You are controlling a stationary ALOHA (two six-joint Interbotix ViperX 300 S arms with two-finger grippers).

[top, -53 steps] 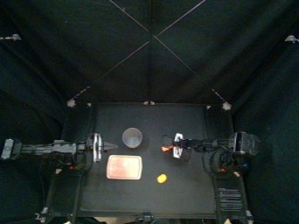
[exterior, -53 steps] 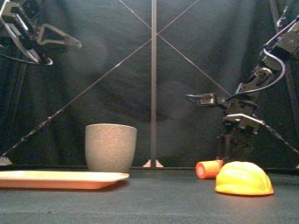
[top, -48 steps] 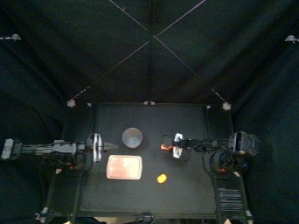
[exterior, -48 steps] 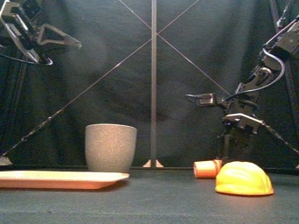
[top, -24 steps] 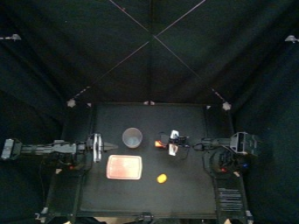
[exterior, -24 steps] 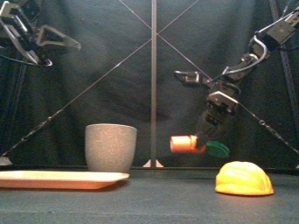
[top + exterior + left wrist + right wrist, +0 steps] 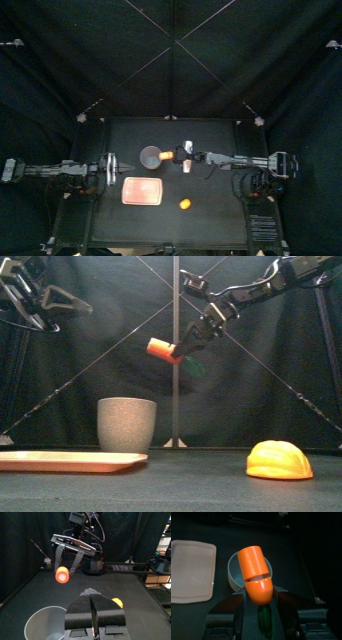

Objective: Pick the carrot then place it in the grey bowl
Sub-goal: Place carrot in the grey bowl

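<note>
An orange carrot (image 7: 164, 350) hangs high in the air, with my right gripper (image 7: 185, 348) shut on its green end. From above, the carrot (image 7: 167, 155) sits just right of the grey speckled cup (image 7: 151, 155), near its rim. The right wrist view shows the carrot (image 7: 256, 574) between the jaws, with the cup (image 7: 232, 578) below it. The cup (image 7: 127, 424) stands upright on the table. My left gripper (image 7: 91, 592) rests shut at the table's left, holding nothing; from there the carrot (image 7: 62, 575) appears above the cup (image 7: 47, 622).
A flat pink tray (image 7: 142, 190) lies in front of the cup, low at the left in the front view (image 7: 67, 461). A yellow toy (image 7: 278, 460) sits on the table at the front right, right of the tray from above (image 7: 186, 203).
The right gripper took hold of the carrot on the table beside the yellow toy, lifted it and carried it up and left toward the cup. The left arm stayed still.
</note>
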